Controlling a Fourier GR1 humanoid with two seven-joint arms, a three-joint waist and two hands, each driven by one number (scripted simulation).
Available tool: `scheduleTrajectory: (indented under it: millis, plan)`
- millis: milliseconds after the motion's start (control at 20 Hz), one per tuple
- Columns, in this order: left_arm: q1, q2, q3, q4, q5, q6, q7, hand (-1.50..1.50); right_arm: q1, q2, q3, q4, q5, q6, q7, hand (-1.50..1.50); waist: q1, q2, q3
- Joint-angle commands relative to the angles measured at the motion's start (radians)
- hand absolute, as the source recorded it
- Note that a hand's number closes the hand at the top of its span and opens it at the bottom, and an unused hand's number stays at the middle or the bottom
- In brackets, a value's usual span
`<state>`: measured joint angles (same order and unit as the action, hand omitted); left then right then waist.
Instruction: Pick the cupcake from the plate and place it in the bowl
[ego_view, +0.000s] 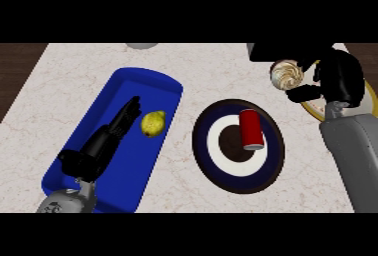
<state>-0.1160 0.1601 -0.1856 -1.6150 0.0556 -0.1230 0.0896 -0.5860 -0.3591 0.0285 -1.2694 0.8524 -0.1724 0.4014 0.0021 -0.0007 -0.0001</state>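
The right hand (325, 80) has its fingers curled round the cupcake (286, 75), above the far edge of the yellow plate (369, 100), right of the bowl (236, 147). Soft frosting, light cake: best held by the base. The left hand (111, 135) rests open.

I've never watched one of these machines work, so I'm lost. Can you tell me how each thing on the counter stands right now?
Cupcake: held in the right hand, lifted beside the plate.
Right hand: fingers curled round the cupcake.
Left hand: open, fingers straight, over the blue tray.
Plate: at the right edge, mostly hidden.
Bowl: holds a red can, no cupcake yet.
Red can: lying on its side.
Lemon: lying in the blue tray.
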Motion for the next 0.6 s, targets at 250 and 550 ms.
scheduleTrajectory:
  millis: [250, 550]
  plan:
    - [-0.06, -0.033, 0.019, 0.077, -0.01, -0.007, -0.02, 0.0, -0.069, -0.11, -0.093, 0.319, 0.126, -0.204, -0.142, 1.5, 0.009, 0.007, 0.001]
    - [-0.013, -0.022, 0.01, 0.076, -0.035, -0.024, -0.066, 0.0, -0.173, -0.193, -0.192, 0.655, 0.092, -0.297, -0.328, 1.5, 0.026, 0.013, 0.001]
